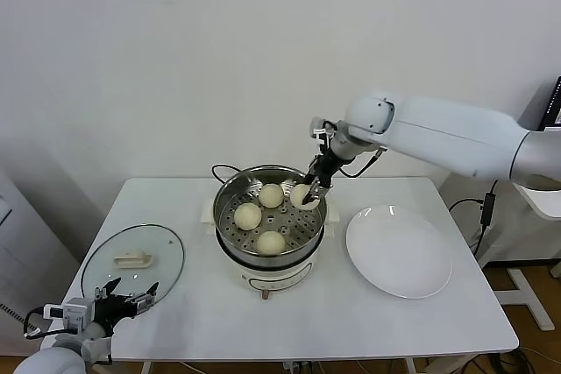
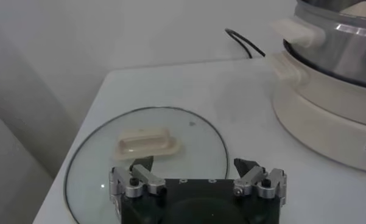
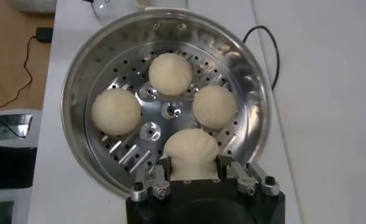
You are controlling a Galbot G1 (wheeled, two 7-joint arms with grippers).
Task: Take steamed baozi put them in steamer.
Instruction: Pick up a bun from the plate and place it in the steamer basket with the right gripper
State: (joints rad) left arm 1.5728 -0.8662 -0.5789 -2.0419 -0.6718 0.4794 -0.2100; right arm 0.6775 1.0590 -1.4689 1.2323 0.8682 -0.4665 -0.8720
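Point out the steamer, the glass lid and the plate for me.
steamer point(image 1: 226, 192): head view, left steel rim.
glass lid point(image 1: 166, 256): head view, bare glass right of its handle.
plate point(image 1: 399, 251): head view, bare centre.

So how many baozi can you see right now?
4, all inside the steamer on its perforated tray: baozi one, baozi two, baozi three, and baozi four between the right gripper fingers. The white plate holds none.
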